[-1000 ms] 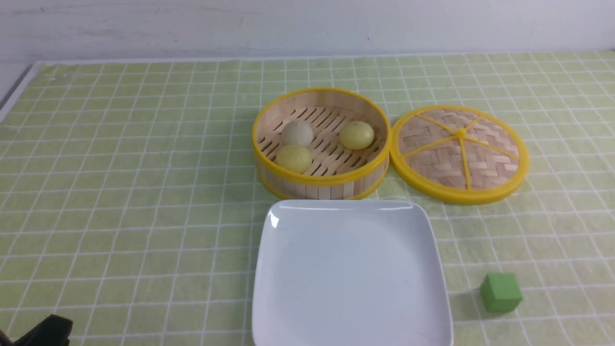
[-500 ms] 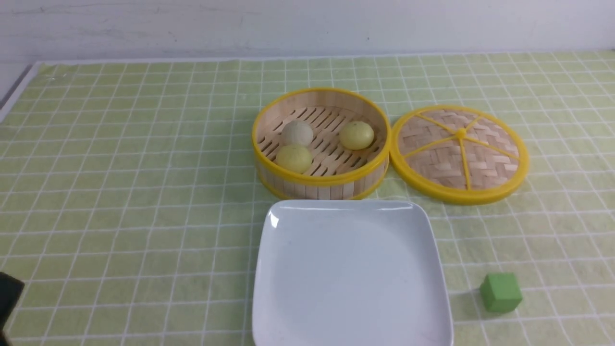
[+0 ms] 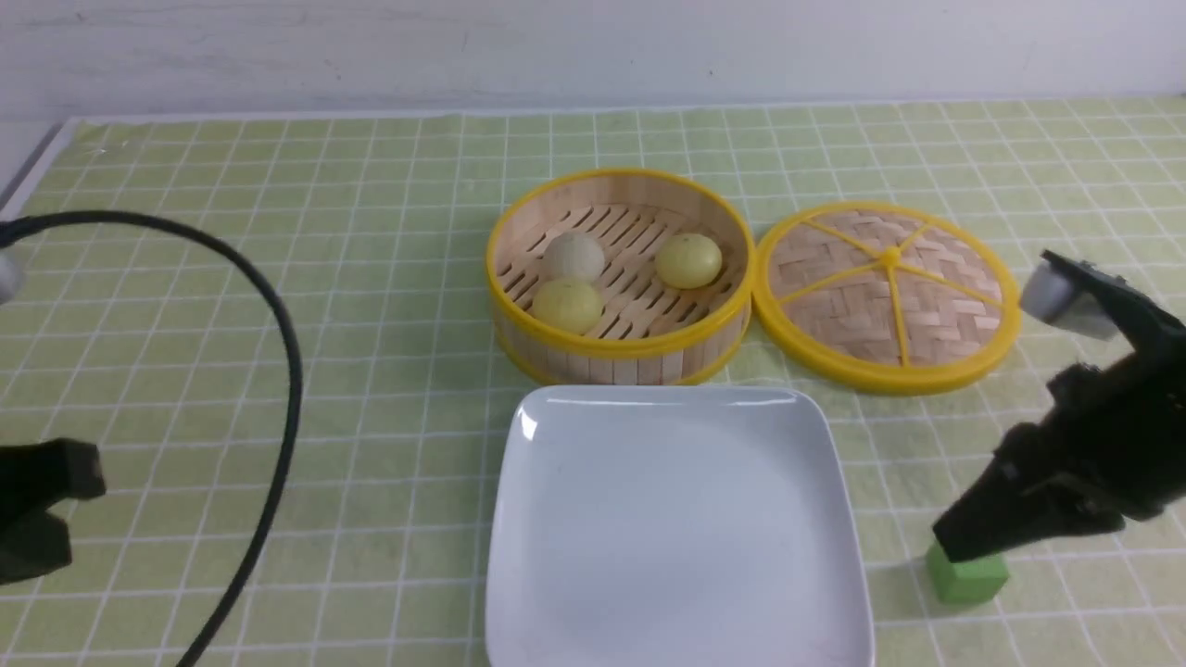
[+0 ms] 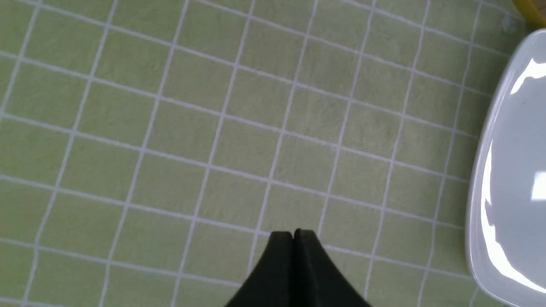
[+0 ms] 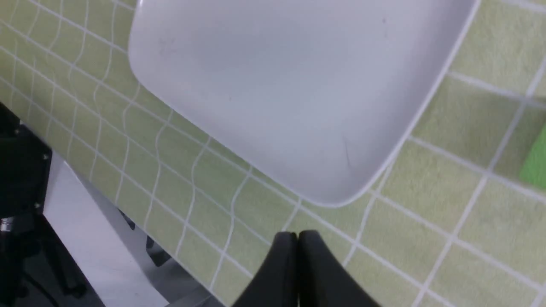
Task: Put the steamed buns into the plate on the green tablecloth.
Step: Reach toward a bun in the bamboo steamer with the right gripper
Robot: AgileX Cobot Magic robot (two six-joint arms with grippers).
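Toward eleven o'clock from the closed, unladen right gripper [image 3: 959, 547], steamed buns [image 3: 573, 283] sit in steamer [image 3: 621, 347].

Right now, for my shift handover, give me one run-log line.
buns: in steamer | plate: bare | left jaws: shut, empty | right jaws: shut, empty

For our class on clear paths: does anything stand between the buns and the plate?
Yes: the near wall of the basket stands between the buns and the plate.
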